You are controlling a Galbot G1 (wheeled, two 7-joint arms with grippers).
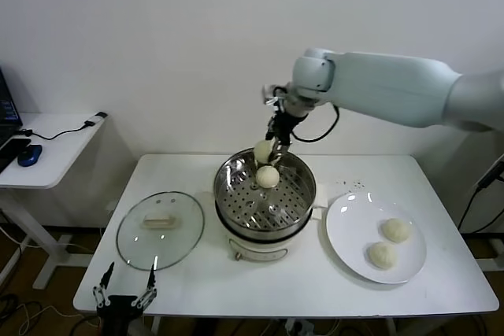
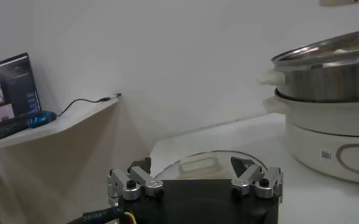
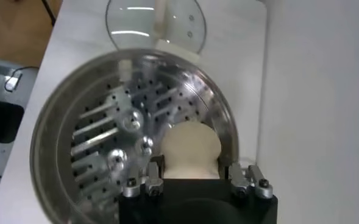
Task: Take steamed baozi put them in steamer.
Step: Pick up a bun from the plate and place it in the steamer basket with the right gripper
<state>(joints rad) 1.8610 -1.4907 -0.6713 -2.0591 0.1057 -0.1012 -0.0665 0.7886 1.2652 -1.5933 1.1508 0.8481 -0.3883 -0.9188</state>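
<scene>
Steamer [image 1: 264, 204] sits mid-table [image 1: 189, 289], shiny pot on its white base, perforated tray showing, and one baozi [image 1: 268, 177] is already resting on that tray toward the back. White plate [image 1: 346, 230] off to the right has two more buns [image 1: 389, 241]. Glass lid [image 1: 160, 230] lies flat to the steamer's left. My right gripper [image 1: 275, 145] hangs over the pot's back rim, jaws clamped on a fourth baozi [image 3: 190, 149]. My left gripper [image 1: 124, 286] is parked low by the table's front-left edge, jaws spread wide with nothing between them.
</scene>
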